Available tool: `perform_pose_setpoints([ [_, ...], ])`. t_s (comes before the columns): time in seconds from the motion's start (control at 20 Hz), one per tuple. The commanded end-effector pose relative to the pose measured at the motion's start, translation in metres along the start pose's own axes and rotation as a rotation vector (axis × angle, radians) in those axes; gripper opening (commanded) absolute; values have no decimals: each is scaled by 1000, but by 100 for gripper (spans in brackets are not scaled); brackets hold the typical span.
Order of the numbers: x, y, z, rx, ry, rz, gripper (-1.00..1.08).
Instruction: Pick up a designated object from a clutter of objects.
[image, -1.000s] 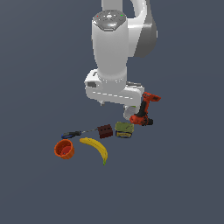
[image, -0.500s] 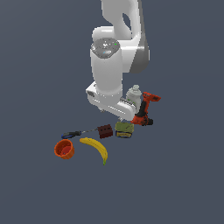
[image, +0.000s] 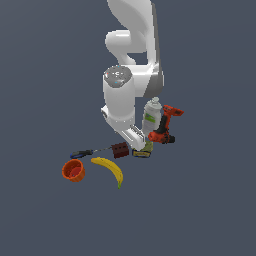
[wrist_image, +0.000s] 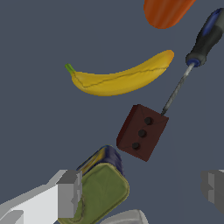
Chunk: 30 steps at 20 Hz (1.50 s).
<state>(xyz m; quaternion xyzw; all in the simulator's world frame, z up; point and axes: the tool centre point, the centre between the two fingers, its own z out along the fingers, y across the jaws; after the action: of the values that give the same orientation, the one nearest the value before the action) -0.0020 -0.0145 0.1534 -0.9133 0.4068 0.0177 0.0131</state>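
The arm has swung lower toward the clutter, its gripper (wrist_image: 140, 190) spread wide and empty beside the green-topped can, with the block (wrist_image: 142, 132) just ahead.

No readable text, brand, number or sign in either view. White bottle (image: 152, 116), centre right of the exterior frame, carries a green label patch; lettering too small to resolve. Dark red block (wrist_image: 142, 132), centre of the wrist frame, shows three round dimples only, no characters.
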Motion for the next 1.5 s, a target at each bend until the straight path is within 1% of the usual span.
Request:
perform_pose_setpoints([
  [0.0, 2, 3, 13, 0, 6, 74, 100],
  [0.35, 8, 14, 45, 0, 23, 268, 100],
  [0.7, 11, 22, 66, 0, 37, 397, 100],
  [1.0, 12, 26, 75, 0, 44, 450, 100],
  [1.45, 12, 26, 83, 0, 44, 452, 100],
])
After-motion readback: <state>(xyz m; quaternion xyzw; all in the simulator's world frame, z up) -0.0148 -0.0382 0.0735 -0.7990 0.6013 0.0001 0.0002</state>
